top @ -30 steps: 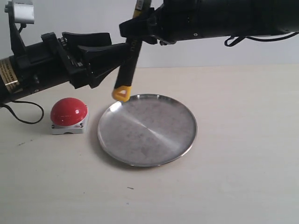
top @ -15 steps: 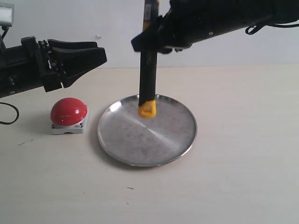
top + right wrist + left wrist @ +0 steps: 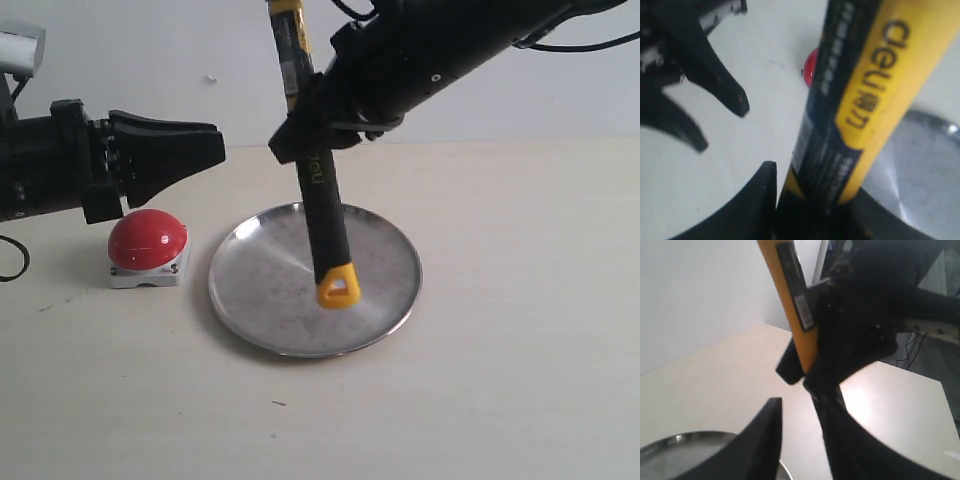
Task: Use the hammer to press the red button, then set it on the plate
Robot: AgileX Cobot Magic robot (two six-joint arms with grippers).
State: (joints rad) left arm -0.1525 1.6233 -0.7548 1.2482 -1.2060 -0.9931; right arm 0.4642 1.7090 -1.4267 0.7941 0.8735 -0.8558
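Right jaws are pinching the hammer [image 3: 325, 215] by its handle, yellow loop hanging over the plate [image 3: 250, 300], red button [image 3: 147, 240] at the plate's 9 o'clock, left jaws slightly spread nearby.

A pale beige worktop [image 3: 520, 380] fills the lower view, meeting a plain white wall [image 3: 150, 60] at its far edge. A small dark speck [image 3: 279, 403] lies near the worktop's front edge, a fainter mark [image 3: 45, 308] towards its left edge
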